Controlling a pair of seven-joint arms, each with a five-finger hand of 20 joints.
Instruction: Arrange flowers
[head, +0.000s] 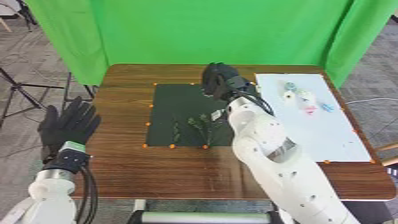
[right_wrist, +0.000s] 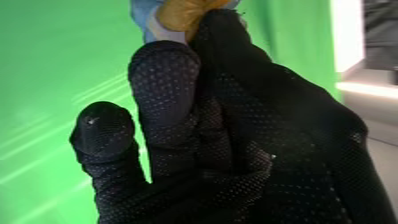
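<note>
My right hand is over the far part of the dark mat in the head view. In the right wrist view, a blue and orange-brown flower-like thing sits at the tips of my right hand, pinched between thumb and finger. Green stems lie near the mat's front edge, partly beside the right arm. Several small pale, pink and blue flowers lie on the white board. My left hand is open, palm down, at the table's left edge.
The brown table surrounds the mat and the white board, whose edges carry small orange markers. The right arm crosses between mat and board. A green curtain hangs behind the table.
</note>
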